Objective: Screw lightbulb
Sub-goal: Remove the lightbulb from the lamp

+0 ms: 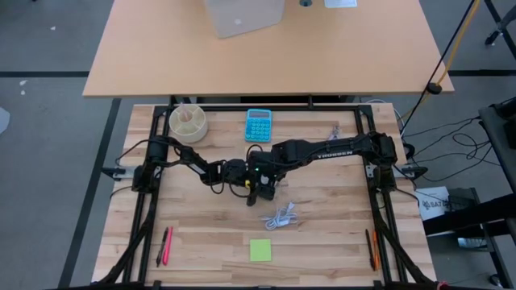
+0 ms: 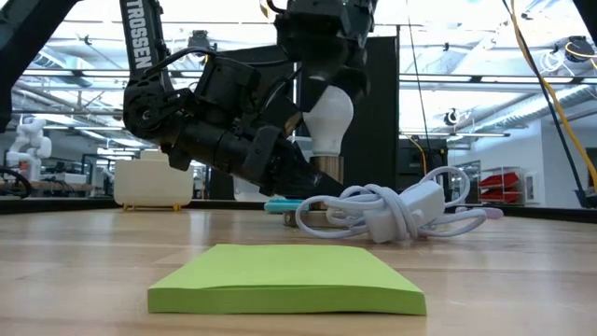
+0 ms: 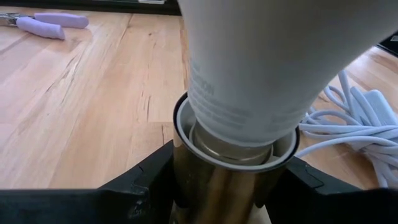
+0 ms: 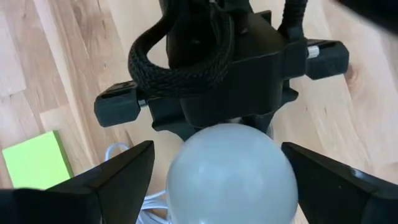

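The white lightbulb (image 2: 328, 117) stands globe up, a little tilted. Its screw base (image 3: 233, 146) is set in the white rim of a brass socket (image 3: 217, 193). My left gripper (image 3: 230, 165) reaches in nearly level from the table's left and is shut on that socket at mid-table (image 1: 246, 184). My right gripper (image 4: 217, 149) points steeply down over the bulb (image 4: 233, 174), its fingers standing wide on either side of the globe. A narrow gap shows at one finger (image 4: 134, 171). My left gripper pinches the socket's brass body (image 3: 186, 193) between its two fingers (image 3: 143, 183), just under the white rim, coming in nearly level from the table's left. The socket stands upright with the bulb in its mouth; its foot is hidden. My right gripper: whether its other finger (image 4: 323, 180) touches the globe, I cannot tell.
A coiled white cable (image 1: 280, 216) lies just near of the grippers, and a green sticky pad (image 1: 260, 250) lies nearer still. A blue calculator (image 1: 259, 125) and a round beige cup (image 1: 188, 122) sit at the far side. Pens (image 1: 165, 246) lie by the near corners.
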